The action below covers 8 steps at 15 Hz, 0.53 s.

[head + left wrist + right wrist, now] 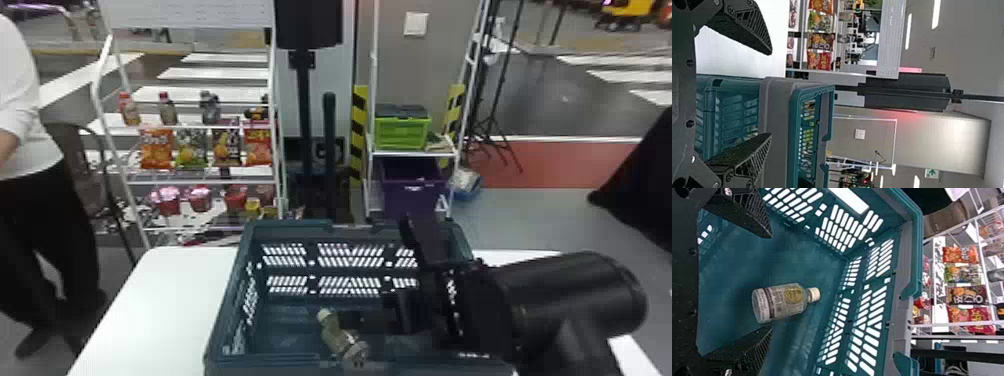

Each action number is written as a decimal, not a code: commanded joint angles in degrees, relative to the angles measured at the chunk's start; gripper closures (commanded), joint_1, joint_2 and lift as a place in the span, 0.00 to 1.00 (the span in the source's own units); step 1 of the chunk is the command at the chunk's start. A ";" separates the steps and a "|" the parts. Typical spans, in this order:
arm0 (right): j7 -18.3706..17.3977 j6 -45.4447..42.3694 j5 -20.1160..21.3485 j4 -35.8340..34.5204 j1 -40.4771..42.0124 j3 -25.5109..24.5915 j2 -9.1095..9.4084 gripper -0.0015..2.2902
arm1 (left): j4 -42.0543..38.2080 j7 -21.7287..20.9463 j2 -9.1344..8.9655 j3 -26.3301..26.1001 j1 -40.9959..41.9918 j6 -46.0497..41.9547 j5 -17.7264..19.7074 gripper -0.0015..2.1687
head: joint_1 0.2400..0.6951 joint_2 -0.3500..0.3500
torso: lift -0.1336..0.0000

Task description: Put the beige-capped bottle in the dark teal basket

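In the head view the bottle [338, 337] lies at six o'clock in the basket [229, 301], seemingly loose; the open right gripper [770, 283] could roll it by retreating low towards three o'clock, the left gripper [770, 94] also open.

The clear, labelled beige-capped bottle [779, 302] is on its side inside the upright, open-topped dark teal basket [290, 233], which has slotted walls.

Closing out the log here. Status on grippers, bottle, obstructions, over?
Left gripper open. Right gripper open. Beige-capped bottle inside dark teal basket. Right arm over basket's right side.
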 commanded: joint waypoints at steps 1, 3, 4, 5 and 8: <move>0.05 -4.27 -0.32 -3.27 2.23 -0.74 -0.09 0.03 | -0.22 0.06 0.00 0.00 0.12 0.00 0.00 0.07 | 0.57 0.50 | 1.00; 0.05 -9.02 -0.59 -7.23 5.13 -2.06 -1.06 0.03 | -0.30 0.06 0.00 0.00 0.12 0.00 0.00 0.07 | 0.57 0.50 | 1.00; 0.05 -10.95 -1.73 -9.43 6.98 -2.59 -1.93 0.03 | -0.39 0.06 0.00 0.00 0.12 0.00 0.00 0.07 | 0.57 0.50 | 1.00; 0.05 -12.88 -2.43 -11.71 9.09 -3.64 -2.73 0.03 | -0.39 0.06 0.00 0.00 0.20 -0.18 0.00 0.07 | 0.57 0.50 | 1.00; 0.23 -25.54 -4.10 -18.04 18.76 -6.98 -4.04 0.03 | -0.48 0.06 0.00 0.00 0.20 -0.35 -0.09 0.07 | 0.57 0.50 | 1.00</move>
